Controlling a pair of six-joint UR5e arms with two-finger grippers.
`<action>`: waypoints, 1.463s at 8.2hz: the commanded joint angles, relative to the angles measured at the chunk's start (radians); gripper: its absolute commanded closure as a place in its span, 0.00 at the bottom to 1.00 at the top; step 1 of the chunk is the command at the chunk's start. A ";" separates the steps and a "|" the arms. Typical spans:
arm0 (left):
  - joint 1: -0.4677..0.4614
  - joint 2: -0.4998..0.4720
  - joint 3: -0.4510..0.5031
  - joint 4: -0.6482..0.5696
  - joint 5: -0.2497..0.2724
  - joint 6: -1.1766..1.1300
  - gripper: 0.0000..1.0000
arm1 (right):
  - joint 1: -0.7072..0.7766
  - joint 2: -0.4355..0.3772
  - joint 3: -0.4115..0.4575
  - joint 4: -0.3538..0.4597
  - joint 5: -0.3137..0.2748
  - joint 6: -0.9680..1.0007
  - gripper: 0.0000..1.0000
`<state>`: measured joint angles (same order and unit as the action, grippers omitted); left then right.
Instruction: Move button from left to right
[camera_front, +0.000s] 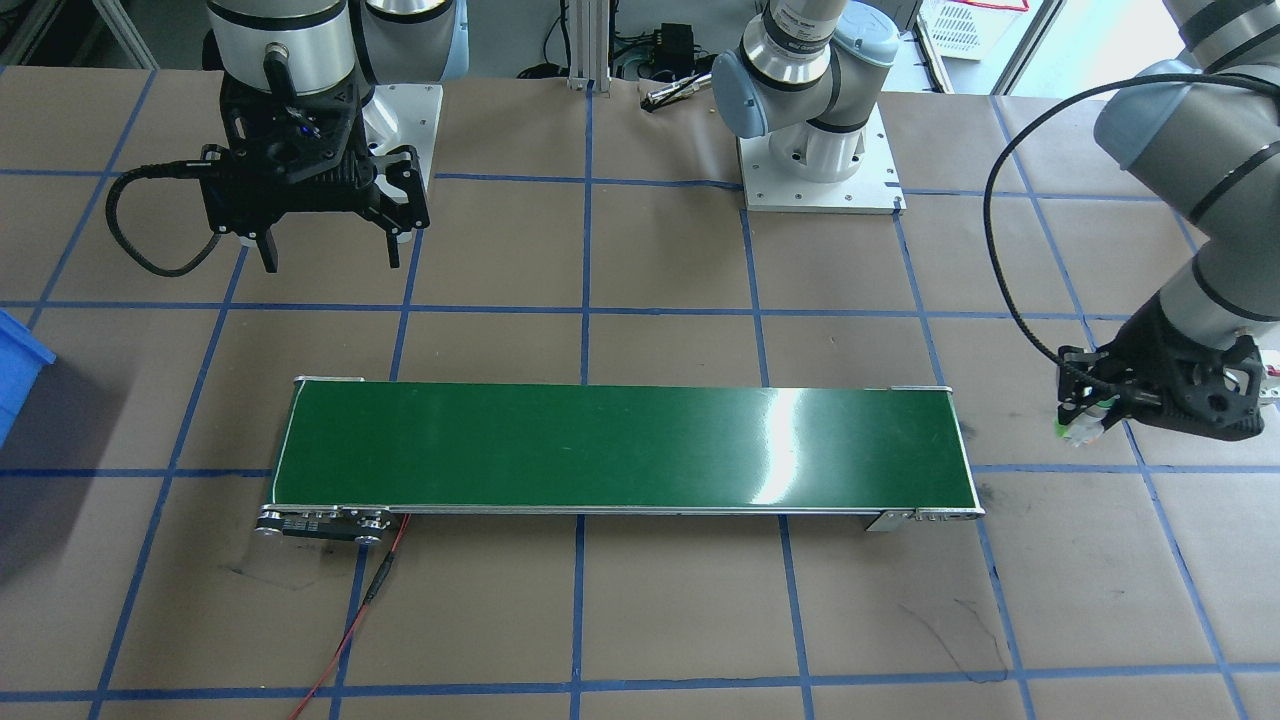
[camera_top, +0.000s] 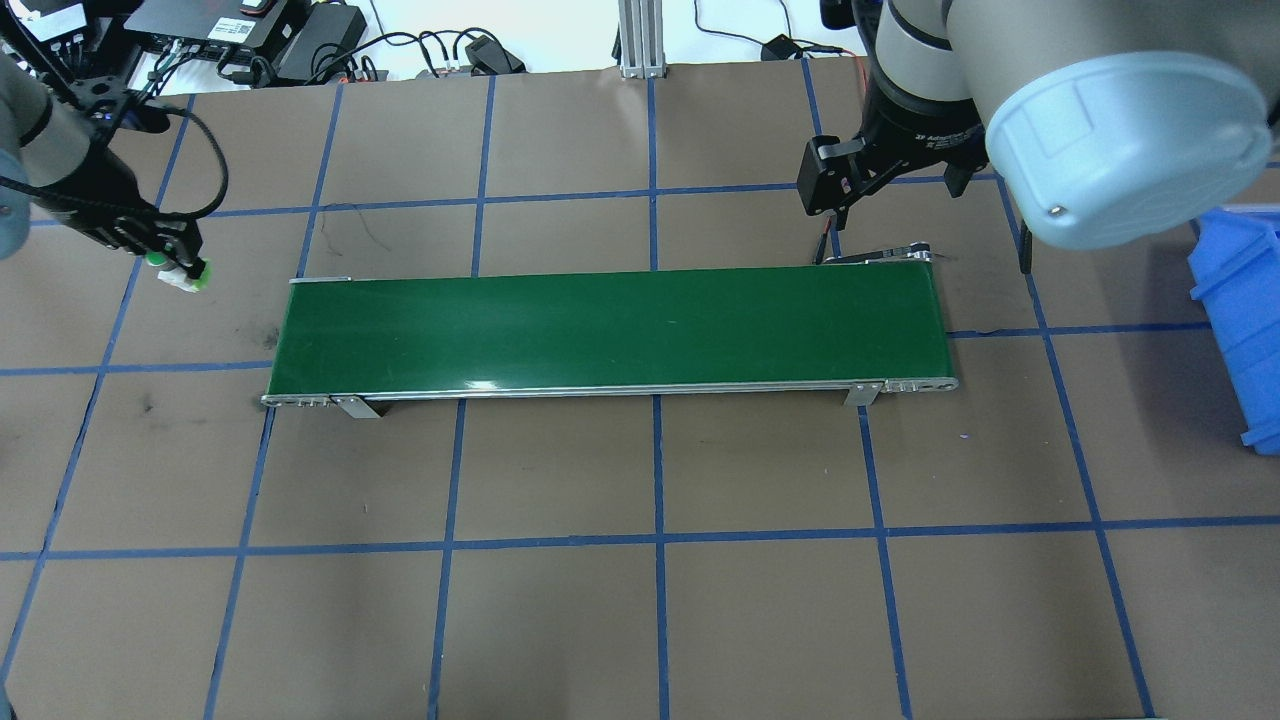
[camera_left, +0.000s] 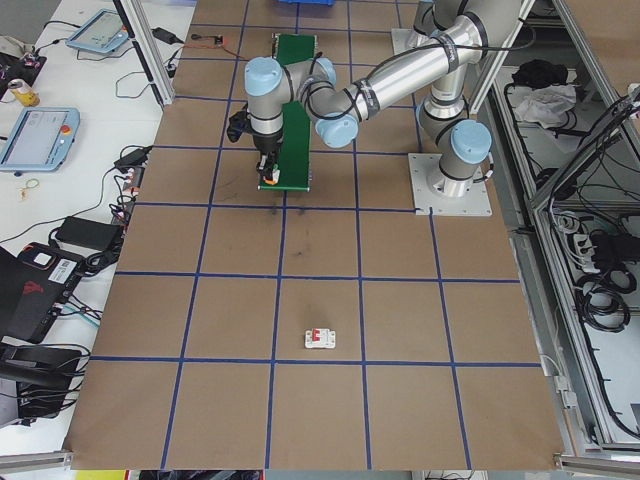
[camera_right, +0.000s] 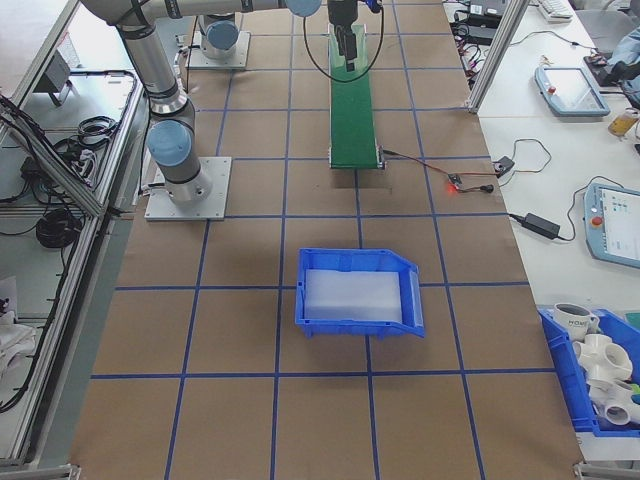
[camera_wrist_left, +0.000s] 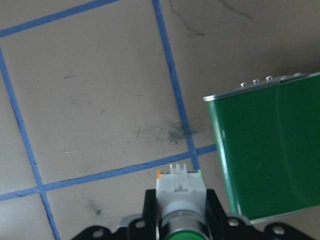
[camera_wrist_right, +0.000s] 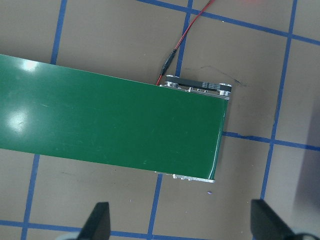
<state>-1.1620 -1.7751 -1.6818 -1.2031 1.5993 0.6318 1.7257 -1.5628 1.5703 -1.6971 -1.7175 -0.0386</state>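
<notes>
The button (camera_wrist_left: 181, 200), a white body with a round green cap, is clamped in my left gripper (camera_wrist_left: 180, 220). It hangs above the brown table just off the left end of the green conveyor belt (camera_top: 610, 330). The same button (camera_top: 186, 278) shows under the left gripper (camera_top: 176, 262) in the overhead view, and the button (camera_front: 1078, 430) appears at the right in the front view. My right gripper (camera_front: 330, 258) is open and holds nothing. It hovers behind the belt's right end (camera_wrist_right: 200, 135), with its fingertips (camera_wrist_right: 97, 224) spread wide.
A blue bin (camera_top: 1240, 320) stands on the table beyond the belt's right end. A red wire (camera_front: 350, 620) runs from the belt's motor end (camera_front: 320, 524). A white circuit breaker (camera_left: 320, 340) lies far off on the left side of the table.
</notes>
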 joint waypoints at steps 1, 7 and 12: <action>-0.140 -0.023 -0.001 -0.016 -0.018 -0.299 1.00 | 0.000 0.001 -0.001 -0.002 0.004 0.000 0.00; -0.147 -0.144 -0.004 0.031 -0.004 -0.299 1.00 | 0.000 0.010 0.000 -0.013 0.142 0.000 0.00; -0.147 -0.136 -0.033 0.010 0.001 -0.314 0.00 | 0.000 0.012 0.000 -0.009 0.145 0.013 0.00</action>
<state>-1.3085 -1.9231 -1.7072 -1.1745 1.5973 0.3266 1.7258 -1.5515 1.5708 -1.7107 -1.5754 -0.0234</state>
